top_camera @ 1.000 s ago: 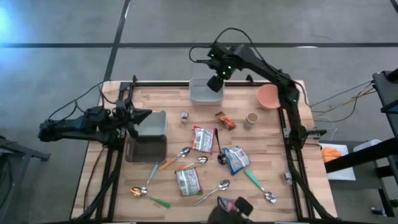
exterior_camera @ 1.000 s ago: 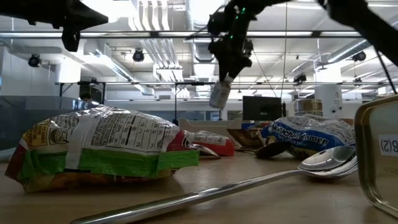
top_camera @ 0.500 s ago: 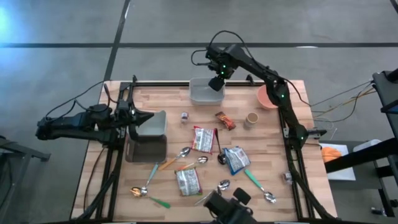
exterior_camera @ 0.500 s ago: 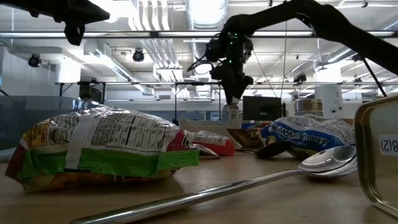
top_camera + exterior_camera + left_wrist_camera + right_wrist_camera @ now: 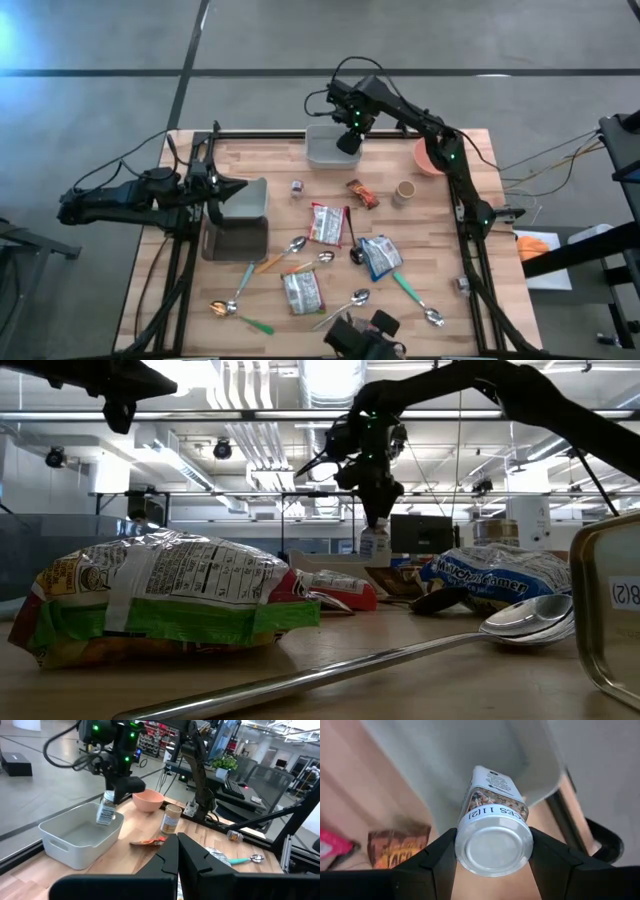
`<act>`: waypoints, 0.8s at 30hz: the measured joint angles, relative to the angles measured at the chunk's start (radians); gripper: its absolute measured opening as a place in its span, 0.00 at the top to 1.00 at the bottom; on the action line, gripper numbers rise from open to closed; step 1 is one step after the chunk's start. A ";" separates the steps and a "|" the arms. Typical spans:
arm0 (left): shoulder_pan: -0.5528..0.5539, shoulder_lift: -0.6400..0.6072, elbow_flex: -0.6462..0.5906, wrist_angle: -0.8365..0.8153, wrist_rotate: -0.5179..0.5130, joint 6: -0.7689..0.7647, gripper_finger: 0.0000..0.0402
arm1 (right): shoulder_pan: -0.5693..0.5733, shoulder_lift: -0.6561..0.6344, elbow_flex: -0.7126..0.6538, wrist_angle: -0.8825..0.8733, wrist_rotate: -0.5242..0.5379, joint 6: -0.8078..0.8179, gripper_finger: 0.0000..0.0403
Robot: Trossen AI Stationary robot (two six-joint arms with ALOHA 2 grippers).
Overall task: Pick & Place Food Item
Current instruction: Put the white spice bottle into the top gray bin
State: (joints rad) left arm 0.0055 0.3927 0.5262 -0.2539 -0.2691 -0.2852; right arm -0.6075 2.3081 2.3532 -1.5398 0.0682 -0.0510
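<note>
Nearest the low camera, a crumpled snack bag (image 5: 160, 600) with a green band is lying on the worktop (image 5: 400, 680), its nutrition panel facing out but printed too fine to read. Beside it a long spoon (image 5: 420, 645) is stretching across, and at the edge a metal tin (image 5: 610, 610) is showing a sticker that appears to read "8(2)". A blue packet (image 5: 490, 575) farther back is carrying white lettering that seems to end in "omen"; the rest I cannot make out.

Farther off, the right claw (image 5: 347, 137) is hanging over the white bin (image 5: 322, 150) at the worktop's far edge, clamped on the lid end of a spice jar (image 5: 495, 827). The jar's label is reading "11(2)" beside letters that look like "ES". In the left wrist view the spice jar is tilting just inside the bin's rim, seemingly clear of the floor.

As I judge it, the pick is done and the carry is finishing; what is left is lowering the jar, letting go and drawing back. The other packets and a small brown bar (image 5: 362, 193) are lying unplaced mid-worktop.

The left claw (image 5: 177, 855), pressed together and holding nothing, is waiting at the left side beside the tin.
</note>
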 joint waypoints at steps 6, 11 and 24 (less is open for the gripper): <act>0.000 0.000 -0.002 -0.002 0.000 -0.003 1.00 | 0.035 0.002 -0.002 0.002 0.002 -0.039 0.51; 0.000 0.000 -0.002 -0.003 0.000 -0.004 1.00 | 0.042 0.002 -0.002 -0.010 0.003 -0.041 0.51; 0.000 0.000 -0.003 -0.010 0.000 -0.012 1.00 | 0.045 0.002 -0.055 -0.008 0.011 -0.039 0.51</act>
State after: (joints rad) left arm 0.0059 0.3927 0.5236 -0.2634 -0.2687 -0.2968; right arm -0.5621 2.3105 2.2980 -1.5483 0.0791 -0.0902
